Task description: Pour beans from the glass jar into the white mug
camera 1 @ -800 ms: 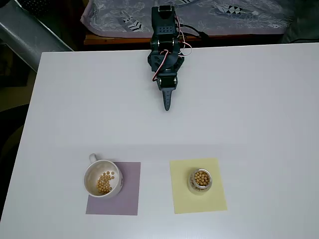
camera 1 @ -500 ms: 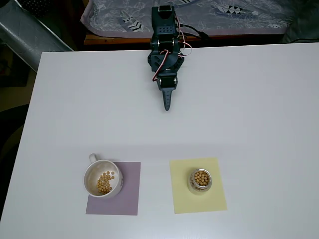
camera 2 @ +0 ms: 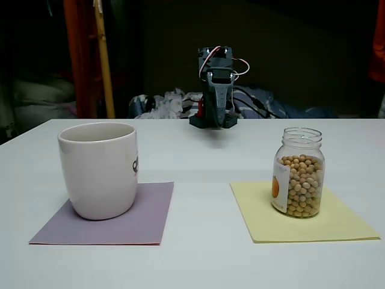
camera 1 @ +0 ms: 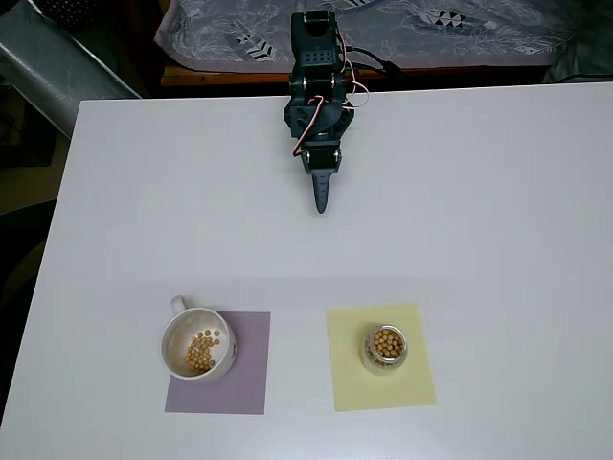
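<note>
Arm sitting folded at far edge of white bench (camera 1: pixel 479 192), claw (camera 1: pixel 323 201) pointing down toward bench, fingers pressed together, gripping nothing — well apart from both vessels.

Glass jar (camera 1: pixel 385 349) standing upright on yellow sheet (camera 1: pixel 350 383), right side in overhead view, holding beans (camera 2: pixel 302 186) most of way up; label (camera 2: pixel 277 188) showing on its left side in fixed view.

White mug (camera 1: pixel 197 344) standing upright on purple sheet (camera 1: pixel 244 383), left side — handle (camera 1: pixel 178 304) pointing toward arm, some beans lying inside.
</note>
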